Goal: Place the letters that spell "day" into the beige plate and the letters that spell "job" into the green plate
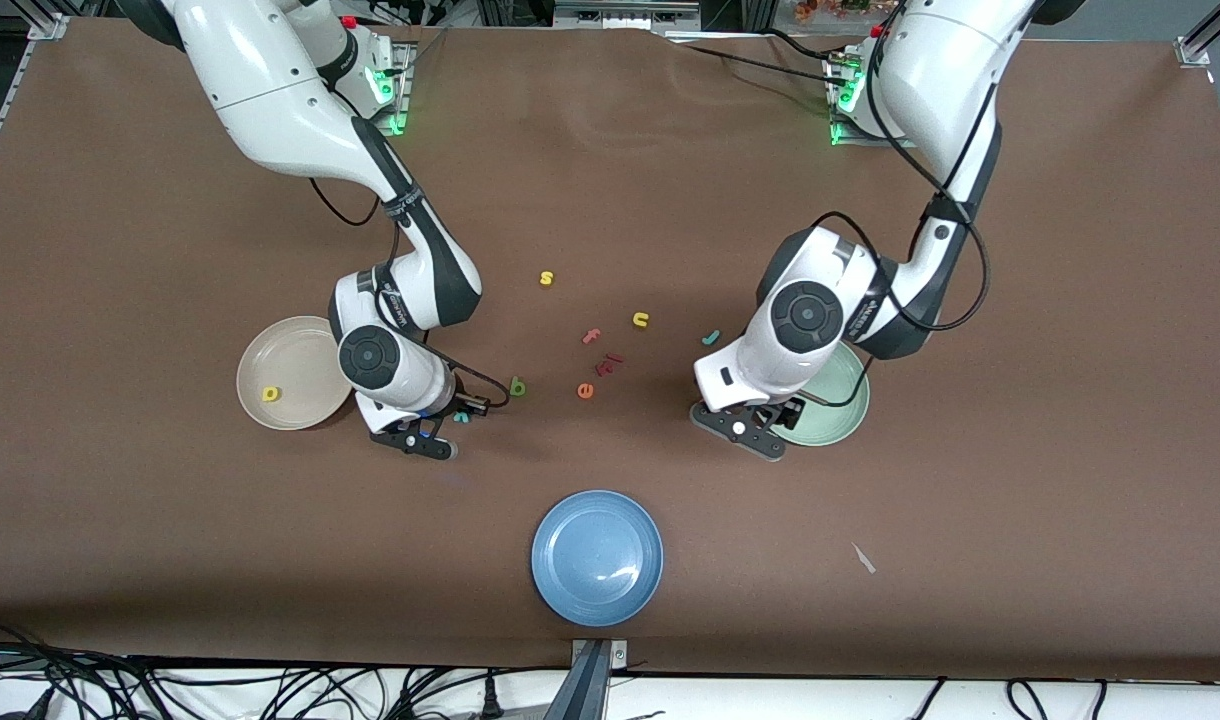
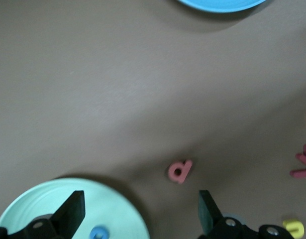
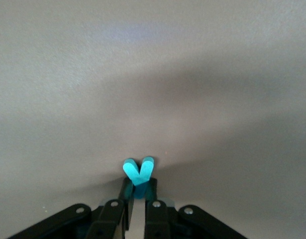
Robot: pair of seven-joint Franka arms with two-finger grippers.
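- Right claw [image 3: 138,204]: low at the table [image 1: 170,560], just beside the beige plate [image 1: 300,345] on the side toward the left arm's end; its fingers are pinched together on the stem of the teal "y" [image 3: 139,174], whose forked arms stick up out of the tips.
- Beige plate: toward the right arm's end of the table; a yellow round-bowled letter [image 1: 271,394] already lies in it; the plate sits next to the right claw, so by judgement the carry is short and runs toward the right arm's end.
- Dark green stemmed letter [image 1: 517,385]: on the table near the right claw, toward the middle; judged a piece of "job" to fetch, and the right arm is the nearer one.
- Left claw [image 1: 745,430]: fingers wide apart, gripping nothing, poised over the table at the rim of the green plate [image 1: 840,425]; a blue ring "o" [image 2: 98,232] lies in that plate.
- Salmon-red "d" [image 2: 180,171]: flat on the table, ahead of and between the left claw's fingers.
- Teal "j" [image 1: 711,338]: on the table farther from the front camera than the left claw; the left arm is nearer.
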